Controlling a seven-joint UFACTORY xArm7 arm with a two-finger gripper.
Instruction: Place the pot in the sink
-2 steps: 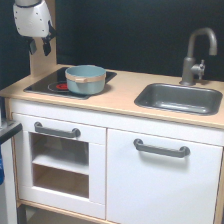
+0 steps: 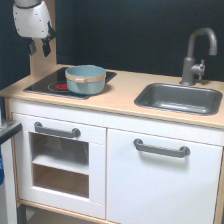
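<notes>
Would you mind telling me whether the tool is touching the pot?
Apart. The exterior view shows the tool hanging above and left of the pot, with dark wall between them.

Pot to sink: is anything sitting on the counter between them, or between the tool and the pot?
Nothing visible. The pot sits on the hob; bare countertop runs to the sink. The tap stands behind the basin. The tool hangs above, toward the exterior view's left, open air between.

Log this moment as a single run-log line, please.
phase: pre-grasp | gripper: raised, empty, apart from pot | pot: upright on hob | sink: empty
</notes>
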